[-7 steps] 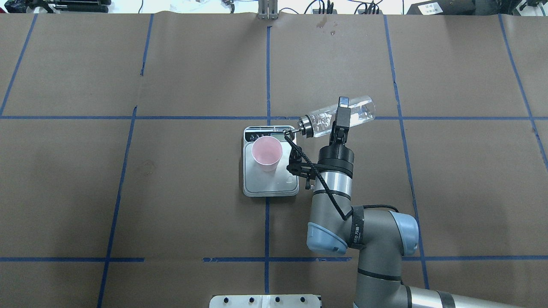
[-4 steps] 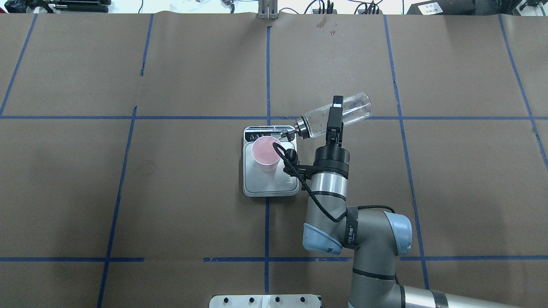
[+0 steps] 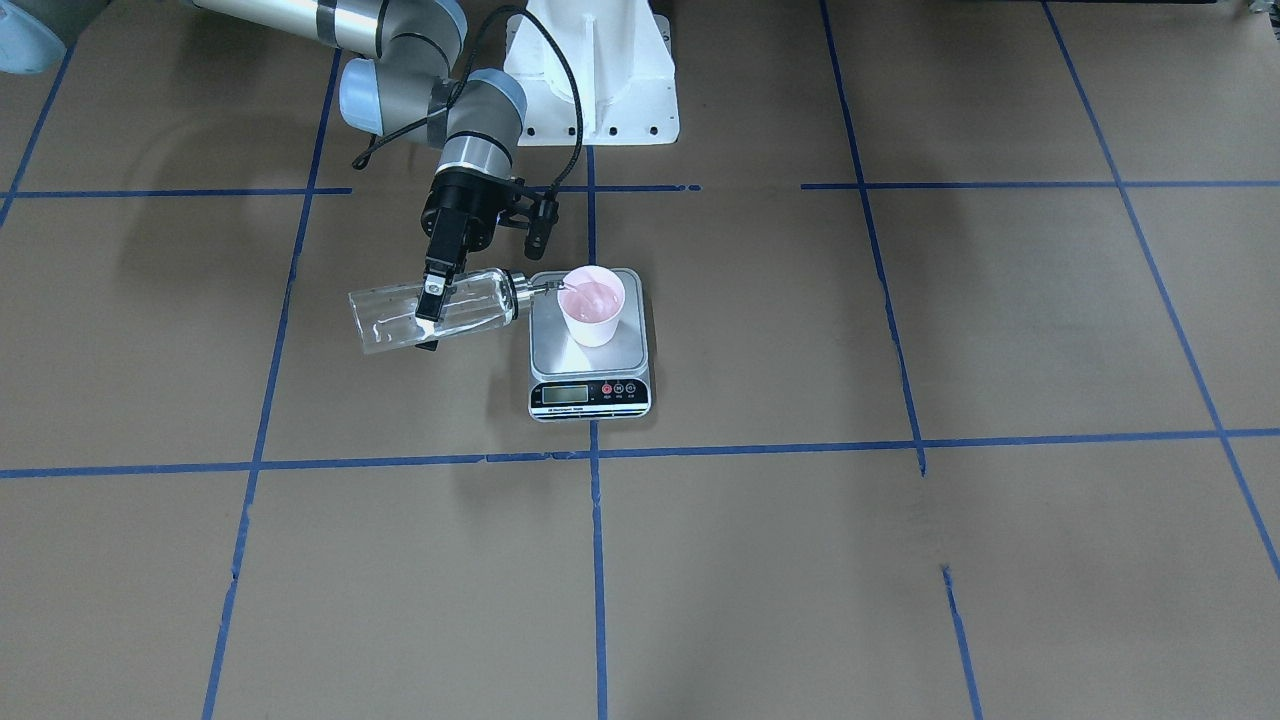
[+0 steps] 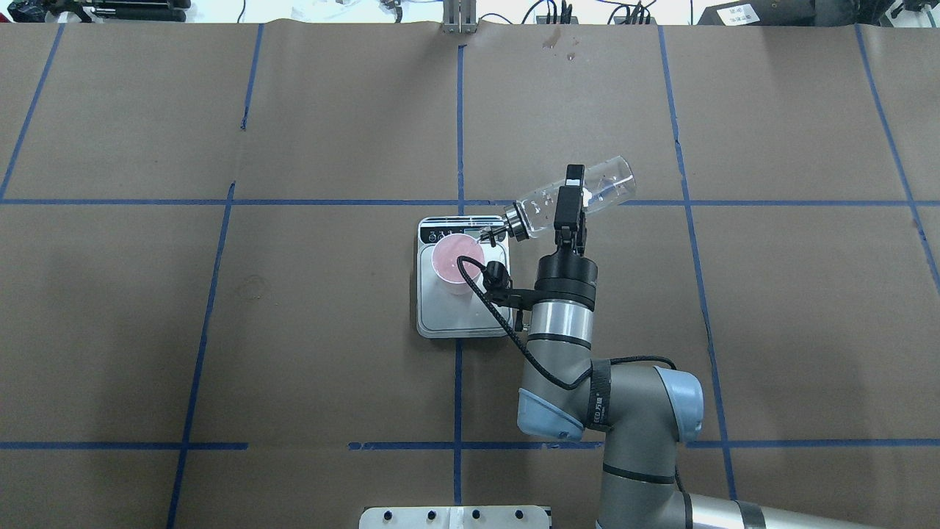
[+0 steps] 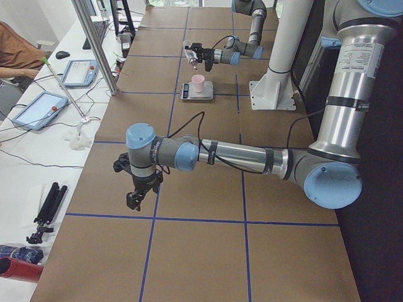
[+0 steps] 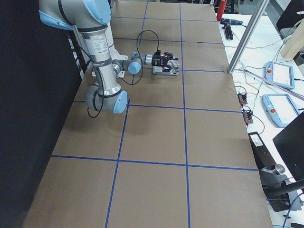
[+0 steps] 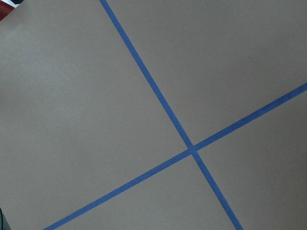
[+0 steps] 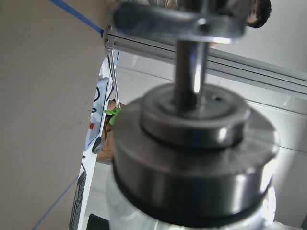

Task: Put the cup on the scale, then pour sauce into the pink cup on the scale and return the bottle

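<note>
pouring is the step in hand: the right gripper [image 4: 571, 200] pinches the bottle [image 4: 606, 184] across its middle, spout tipped down and base raised, out past the scale's right edge. the spout [image 4: 490, 235] reaches to the rim of the cup [image 4: 449, 258], which stands on the scale [image 4: 459, 317] toward its display edge, near the middle of the bench. i judge the tip barely inside the rim, so nudging it further over the cup's mouth before tilting more would spare the platform a spill. the sauce is too clear to make out as a stream, so add tilt slowly and watch the display [image 3: 566, 393]. letting the spout press on the cup would upset the reading. the left gripper [image 5: 136, 199] hangs near the bench's left end; i cannot tell whether it is spread or closed
</note>
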Motion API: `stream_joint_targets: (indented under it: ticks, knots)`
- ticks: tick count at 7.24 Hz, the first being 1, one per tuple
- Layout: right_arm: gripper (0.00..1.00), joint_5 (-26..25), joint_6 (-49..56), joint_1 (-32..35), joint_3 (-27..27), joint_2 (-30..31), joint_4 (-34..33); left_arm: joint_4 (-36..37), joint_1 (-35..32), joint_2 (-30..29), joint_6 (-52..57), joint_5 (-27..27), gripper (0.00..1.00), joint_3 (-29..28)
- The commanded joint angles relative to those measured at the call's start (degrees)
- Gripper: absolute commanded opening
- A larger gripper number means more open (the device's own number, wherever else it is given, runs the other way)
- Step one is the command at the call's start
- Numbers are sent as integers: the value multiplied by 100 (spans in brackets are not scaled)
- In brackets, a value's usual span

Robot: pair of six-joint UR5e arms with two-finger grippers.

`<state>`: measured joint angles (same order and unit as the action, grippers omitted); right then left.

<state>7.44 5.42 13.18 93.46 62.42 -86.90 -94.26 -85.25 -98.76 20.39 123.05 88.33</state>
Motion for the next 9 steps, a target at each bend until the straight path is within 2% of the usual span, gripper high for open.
stream_joint_targets:
  ticks: [1, 9]
  knots:
    - [0, -23, 11, -9, 5, -2, 7, -4, 0, -12, 0, 0, 100, -8]
    - [0, -216, -6, -105, -12, 7, 42, -22, -18, -21, 0, 0, 100, 27]
